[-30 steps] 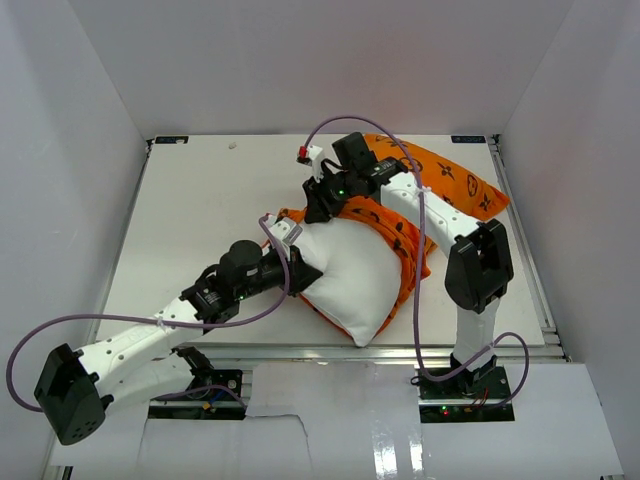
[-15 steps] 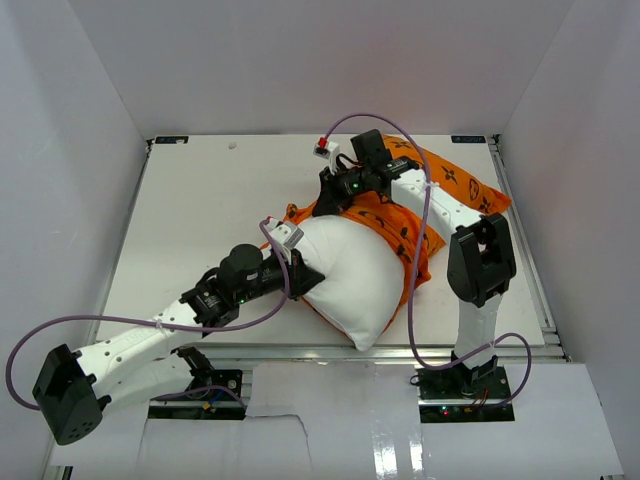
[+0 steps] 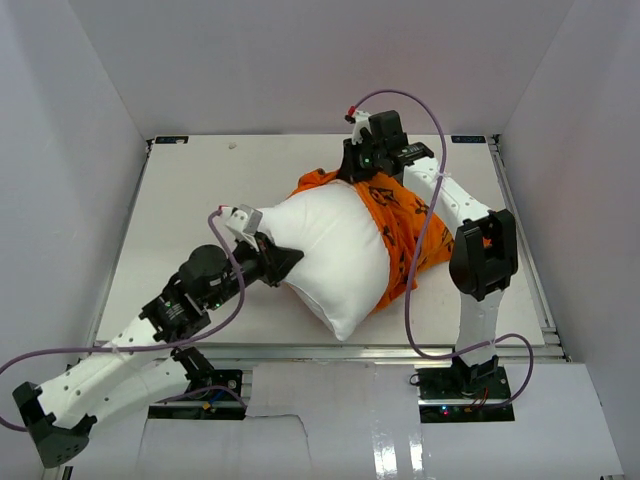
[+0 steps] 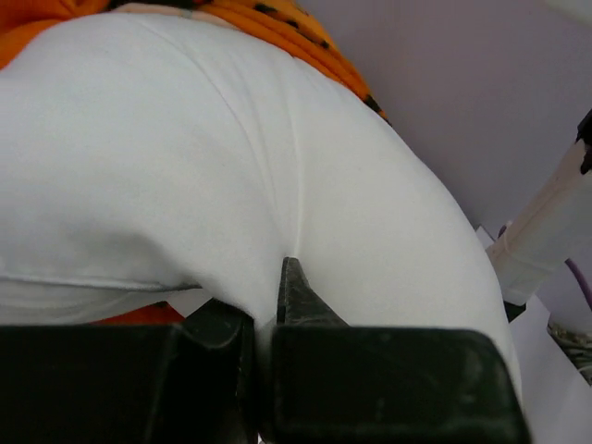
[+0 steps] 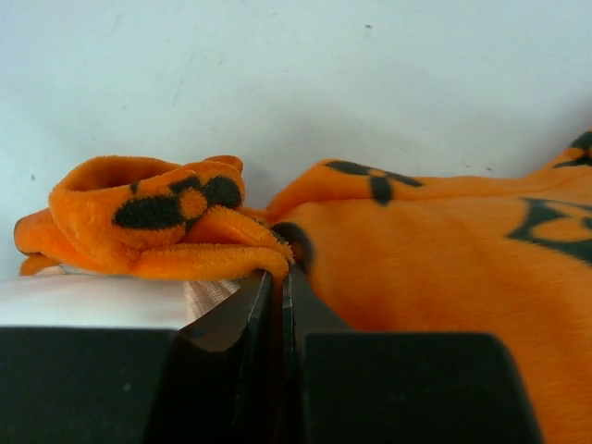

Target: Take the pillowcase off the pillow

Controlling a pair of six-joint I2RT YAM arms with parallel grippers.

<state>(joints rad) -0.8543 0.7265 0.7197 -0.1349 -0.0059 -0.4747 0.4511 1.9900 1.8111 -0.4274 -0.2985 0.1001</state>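
Note:
The white pillow [image 3: 335, 260] lies mid-table, its left half bare. The orange pillowcase [image 3: 410, 225] with black motifs covers its right half and bunches at the back. My left gripper [image 3: 288, 262] is shut on a pinch of the pillow's white fabric at its left end; in the left wrist view the pillow [image 4: 231, 166] fills the frame above my gripper [image 4: 264, 305]. My right gripper [image 3: 362, 178] is shut on the pillowcase's rolled edge at the back; the right wrist view shows the pillowcase's orange fold [image 5: 176, 231] pinched at my gripper [image 5: 280, 282].
White enclosure walls stand round the table [image 3: 190, 200]. The right arm's upright link [image 3: 482, 262] stands just right of the pillow. Purple cables loop over both arms.
My left gripper has pulled the pillow up and toward the left. My right gripper has drawn the pillowcase edge back and to the right, baring more white pillow.

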